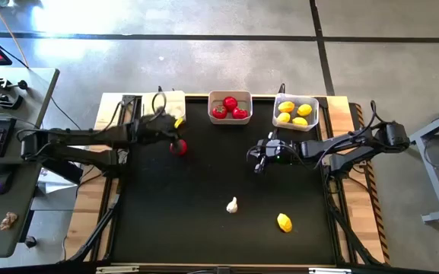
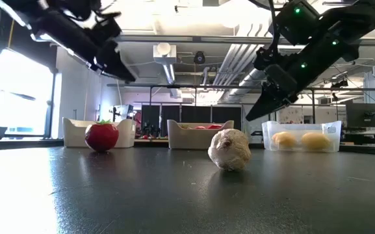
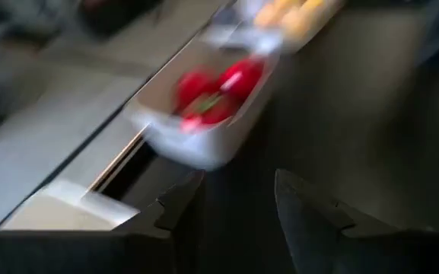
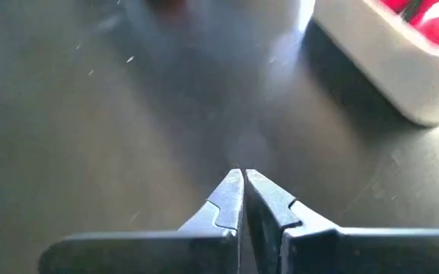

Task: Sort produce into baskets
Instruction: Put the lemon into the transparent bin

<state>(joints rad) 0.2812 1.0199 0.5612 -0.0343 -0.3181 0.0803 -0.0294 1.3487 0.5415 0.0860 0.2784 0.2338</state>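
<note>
Guessing tomato (image 1: 178,147) on worktop beside left gripper (image 1: 175,131), jaws part open and empty, is light, hard, slick plastic, so best pinched across its round middle; right gripper (image 1: 259,162) jaws closed, empty.

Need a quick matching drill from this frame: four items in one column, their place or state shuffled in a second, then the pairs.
Items:
1. loose tomato
2. garlic bulb
3. right gripper
4. clear basket

Place or state:
A. holds lemons
B. shut, holding nothing, above the mat
C. on the mat near the left basket
D. mid-mat, beside the loose lemon

Pairs: 1-C, 2-D, 3-B, 4-A
</note>
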